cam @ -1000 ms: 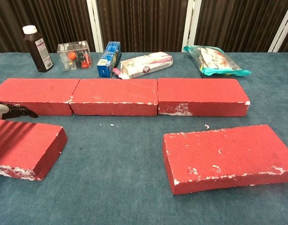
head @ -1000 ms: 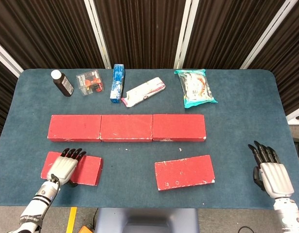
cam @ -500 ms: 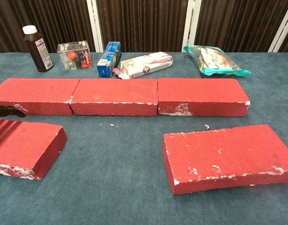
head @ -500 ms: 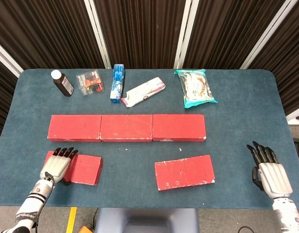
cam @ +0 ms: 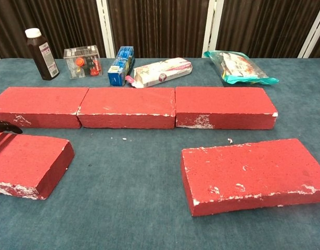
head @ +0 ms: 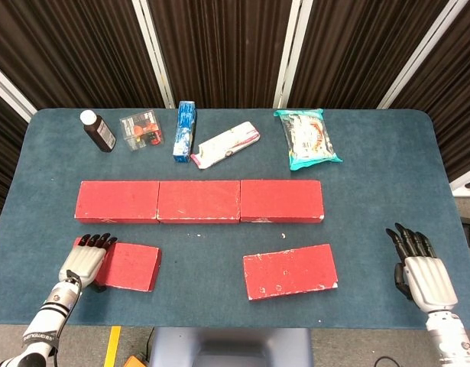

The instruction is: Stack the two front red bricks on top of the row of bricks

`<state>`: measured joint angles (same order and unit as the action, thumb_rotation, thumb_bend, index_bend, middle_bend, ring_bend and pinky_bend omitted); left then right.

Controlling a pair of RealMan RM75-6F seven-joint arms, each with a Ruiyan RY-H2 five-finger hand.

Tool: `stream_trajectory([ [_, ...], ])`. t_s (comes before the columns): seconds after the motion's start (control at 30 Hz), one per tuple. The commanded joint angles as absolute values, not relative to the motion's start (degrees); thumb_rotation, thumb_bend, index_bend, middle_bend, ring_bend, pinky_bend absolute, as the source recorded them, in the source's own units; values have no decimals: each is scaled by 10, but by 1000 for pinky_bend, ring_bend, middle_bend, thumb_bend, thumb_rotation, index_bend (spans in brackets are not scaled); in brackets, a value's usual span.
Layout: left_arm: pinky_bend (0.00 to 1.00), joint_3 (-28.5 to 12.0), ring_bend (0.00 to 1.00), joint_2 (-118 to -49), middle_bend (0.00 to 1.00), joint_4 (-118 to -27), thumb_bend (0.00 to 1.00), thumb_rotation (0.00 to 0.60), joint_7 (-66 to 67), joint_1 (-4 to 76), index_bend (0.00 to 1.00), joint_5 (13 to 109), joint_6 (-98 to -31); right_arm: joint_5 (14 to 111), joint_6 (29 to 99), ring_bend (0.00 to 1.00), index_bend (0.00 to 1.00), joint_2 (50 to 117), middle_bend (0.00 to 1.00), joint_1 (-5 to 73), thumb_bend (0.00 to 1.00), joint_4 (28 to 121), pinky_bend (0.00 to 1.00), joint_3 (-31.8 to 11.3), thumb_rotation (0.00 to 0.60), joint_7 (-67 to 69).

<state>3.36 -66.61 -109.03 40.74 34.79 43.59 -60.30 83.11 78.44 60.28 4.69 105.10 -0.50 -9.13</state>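
Observation:
Three red bricks form a row across the middle of the blue table, also seen in the chest view. The front left brick lies flat, and my left hand rests over its left end with fingers extended toward the row. Only its dark fingertips show in the chest view. The front right brick lies flat and slightly skewed, untouched. My right hand hovers open over the table, well to the right of that brick.
Along the back stand a brown bottle, a clear box, a blue carton, a white-pink pack and a teal snack bag. The table's front edge runs close below both front bricks.
My left hand has slid left along the front left brick, from its middle to its left end. The right hand has barely shifted. No brick has moved.

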Motion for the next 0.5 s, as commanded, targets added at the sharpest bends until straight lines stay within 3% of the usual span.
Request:
stream_trajectory([
  [0.03,0,36,0,-670,24,-1085,0,600,409,347,0,441,-610,831,783,0,31,604,0,48,843,1051,0,-5,600,-93],
  [0.3,0,41,0,-678,92,-1077,0,600,411,348,0,437,-617,831,785,0,31,605,0,47,843,1051,0,-5,600,-94],
  [0.43,5,41,0,-677,119,-1080,162,600,414,350,0,437,-623,832,785,0,32,605,0,48,843,1050,0,-5,600,-93],
  [0.5,8,42,0,-676,134,-1081,191,600,417,350,0,437,-626,832,785,0,32,605,0,48,843,1050,0,-4,600,-94],
])
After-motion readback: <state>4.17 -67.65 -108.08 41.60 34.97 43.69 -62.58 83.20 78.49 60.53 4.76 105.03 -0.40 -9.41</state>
